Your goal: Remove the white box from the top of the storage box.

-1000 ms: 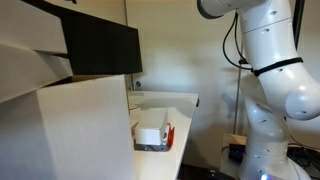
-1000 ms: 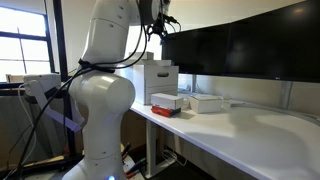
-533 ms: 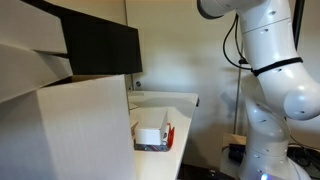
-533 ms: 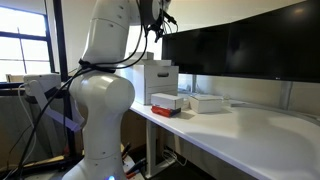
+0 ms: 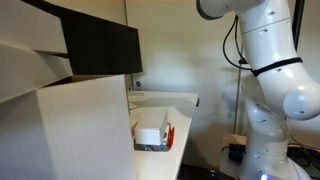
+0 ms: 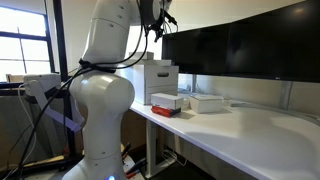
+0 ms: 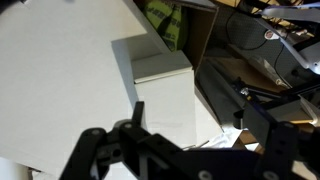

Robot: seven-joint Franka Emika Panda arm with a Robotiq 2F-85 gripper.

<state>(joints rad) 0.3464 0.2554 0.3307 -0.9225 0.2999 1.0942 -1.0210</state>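
Your pincer spread wide, holding nothing, white box well below it, sitting atop the storage box

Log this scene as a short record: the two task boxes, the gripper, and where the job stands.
white box: lies flat on top of the storage box
storage box: red-sided, low, near the edge of the white table
gripper: open, holds nothing, well above the boxes, touching neither
neighbour: second flat white carton beside the stack, apart from it
task status: white box not yet lifted off
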